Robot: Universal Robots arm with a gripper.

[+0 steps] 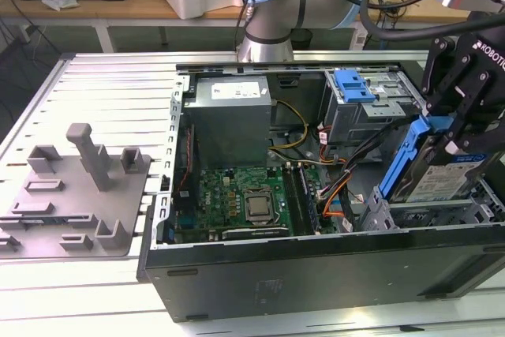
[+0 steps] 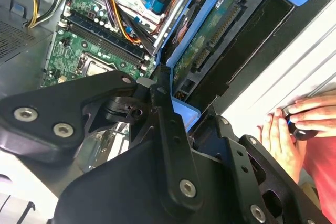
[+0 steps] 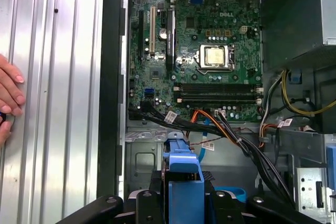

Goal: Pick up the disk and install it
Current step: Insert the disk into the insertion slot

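Observation:
The disk [image 1: 439, 170], silver with a white-and-blue label and a blue plastic bracket [image 1: 401, 160], hangs tilted over the open computer case [image 1: 316, 274] at the exterior view's right. My gripper [image 1: 448, 136] is shut on its upper edge. The disk's lower end sits just above a grey metal bay [image 1: 430, 215] in the case's near right corner. In the second wrist view the disk's green circuit underside [image 2: 210, 30] shows beyond the black gripper [image 2: 176, 106] linkages. The blue bracket [image 3: 184, 171] stands between the gripper [image 3: 184, 195] fingers in the first wrist view.
Inside the case lie the green motherboard [image 1: 245, 199], the grey power supply box [image 1: 229, 112], a drive cage with a blue latch [image 1: 355, 86] and loose cables [image 1: 335, 183]. A grey fixture [image 1: 75, 195] lies on the slatted table. A person's hand [image 2: 291, 129] rests on the table beside the case.

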